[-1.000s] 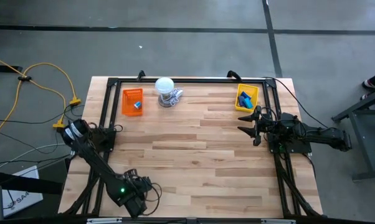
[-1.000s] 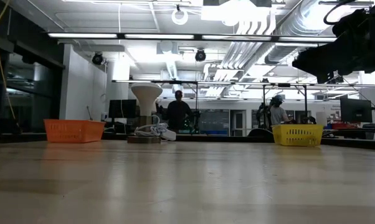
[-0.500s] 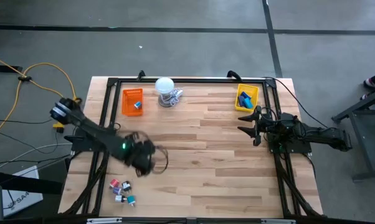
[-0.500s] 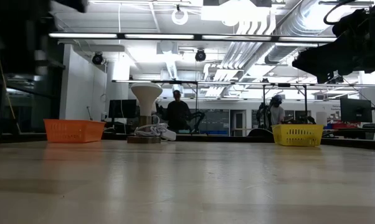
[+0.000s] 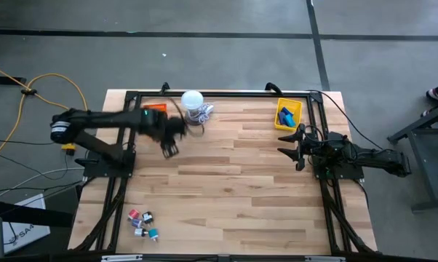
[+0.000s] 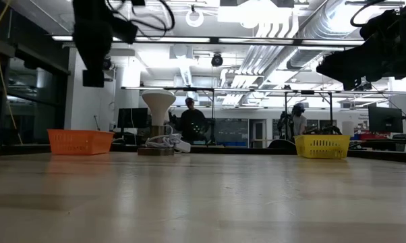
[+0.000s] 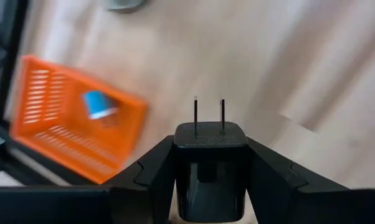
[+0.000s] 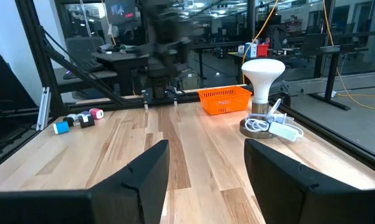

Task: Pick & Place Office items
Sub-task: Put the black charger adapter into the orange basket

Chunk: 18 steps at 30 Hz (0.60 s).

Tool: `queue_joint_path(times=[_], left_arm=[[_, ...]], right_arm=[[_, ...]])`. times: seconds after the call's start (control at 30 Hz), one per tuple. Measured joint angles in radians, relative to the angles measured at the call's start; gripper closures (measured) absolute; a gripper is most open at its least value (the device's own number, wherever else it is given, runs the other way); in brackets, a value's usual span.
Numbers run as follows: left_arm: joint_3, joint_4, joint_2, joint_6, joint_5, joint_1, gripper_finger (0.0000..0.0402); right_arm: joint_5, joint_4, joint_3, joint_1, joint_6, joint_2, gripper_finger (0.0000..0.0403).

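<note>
Swung from the desk's near-left corner to its far-left, the left gripper (image 7: 209,186) hangs clenched on a black plug adapter (image 7: 209,158) beside the orange tray (image 7: 69,124). Right gripper (image 5: 290,143) waits spread. Releasing while moving could miss the tray.

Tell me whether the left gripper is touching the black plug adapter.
Touching. The left wrist view shows the left gripper with both fingers pressed against the black plug adapter.
</note>
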<state>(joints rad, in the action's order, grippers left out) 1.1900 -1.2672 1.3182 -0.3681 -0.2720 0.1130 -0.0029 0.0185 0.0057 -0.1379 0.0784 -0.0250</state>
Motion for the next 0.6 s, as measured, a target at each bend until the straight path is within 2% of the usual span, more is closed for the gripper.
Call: queue_joint_path(times=[0.27, 0.43, 0.6], left_arm=[[-0.070, 0.110, -0.055, 0.236, 0.138, 0.381, 0.0246], [-0.152, 0.179, -0.071, 0.292, 0.202, 0.551, 0.0246], [-0.219, 0.224, -0.071, 0.309, 0.235, 0.664, 0.0246]], right_arm=[[0.000, 0.000, 0.000, 0.000, 0.000, 0.000, 0.0208], [0.000, 0.000, 0.000, 0.000, 0.000, 0.000, 0.0208], [0.000, 0.000, 0.000, 0.000, 0.000, 0.000, 0.0208]])
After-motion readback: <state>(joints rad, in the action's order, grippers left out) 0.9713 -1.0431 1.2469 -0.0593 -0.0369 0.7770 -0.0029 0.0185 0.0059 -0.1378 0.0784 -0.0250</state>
